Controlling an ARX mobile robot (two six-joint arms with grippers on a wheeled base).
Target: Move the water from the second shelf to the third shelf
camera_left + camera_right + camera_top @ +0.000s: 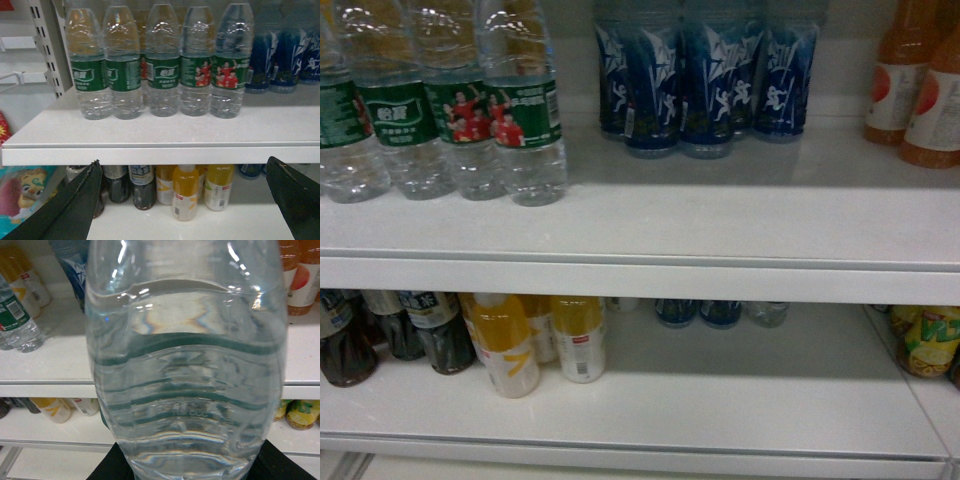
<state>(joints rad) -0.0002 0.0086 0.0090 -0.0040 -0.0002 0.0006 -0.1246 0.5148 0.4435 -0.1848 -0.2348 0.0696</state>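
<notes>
Water bottle (pixel 185 365) — clamped in my right claw (pixel 185 467), lifted off; placement pending on the shelf (pixel 45 435) below it. Left claw (pixel 185 200) open, idle.

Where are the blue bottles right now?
In the head view the blue bottles stand at the back of the upper shelf, between the water bottles and the orange bottles.
</notes>
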